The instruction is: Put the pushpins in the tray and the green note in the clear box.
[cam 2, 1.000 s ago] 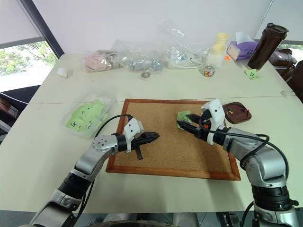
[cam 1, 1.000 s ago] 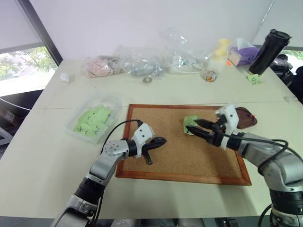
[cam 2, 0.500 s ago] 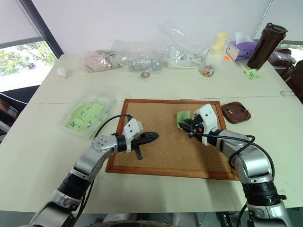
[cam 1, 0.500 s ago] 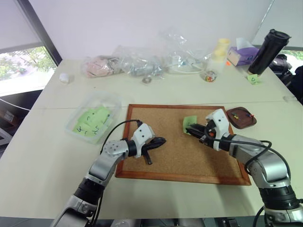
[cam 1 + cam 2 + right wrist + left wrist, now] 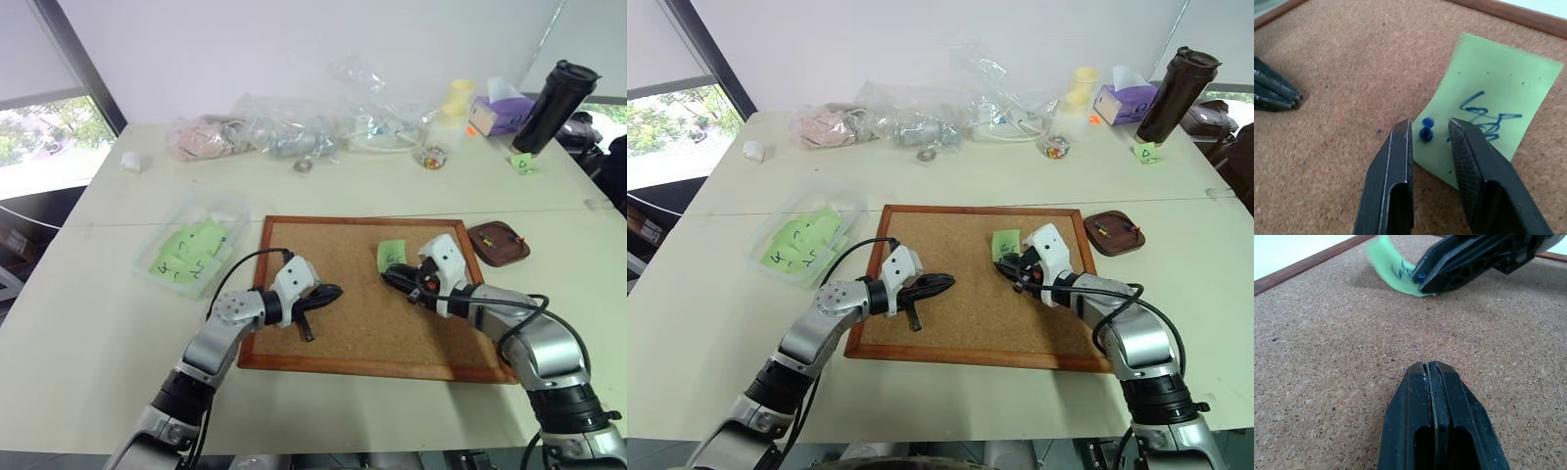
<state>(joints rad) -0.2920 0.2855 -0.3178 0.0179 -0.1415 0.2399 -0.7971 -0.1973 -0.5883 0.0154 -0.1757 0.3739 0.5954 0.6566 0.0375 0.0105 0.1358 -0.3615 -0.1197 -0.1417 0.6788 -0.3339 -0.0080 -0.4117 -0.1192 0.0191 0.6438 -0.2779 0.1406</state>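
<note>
The green note [image 5: 1498, 93], with blue scribbles, lies on the cork board [image 5: 353, 318], its near edge curling up. A blue pushpin [image 5: 1426, 129] stands in that edge. My right gripper [image 5: 1430, 125] is low over the board and open, one finger on each side of the pin, not squeezing it. My left gripper [image 5: 333, 291] rests shut and empty on the board's left part, pointing at the note. The dark brown tray [image 5: 502, 253], with small coloured pins in it, sits just off the board's right edge. The clear box [image 5: 227, 204], left of the board, holds several green notes.
Crumpled clear bags [image 5: 294, 132] lie along the table's back. At the back right stand a dark bottle [image 5: 554, 108], a purple tissue box [image 5: 502, 110], a yellow-lidded jar [image 5: 453, 108] and another green note [image 5: 526, 164]. A small white object [image 5: 132, 162] sits at the back left.
My right gripper has sunk to the board and slid to the note's near edge, its fingers closing in around the blue pushpin. My left gripper has not moved.
</note>
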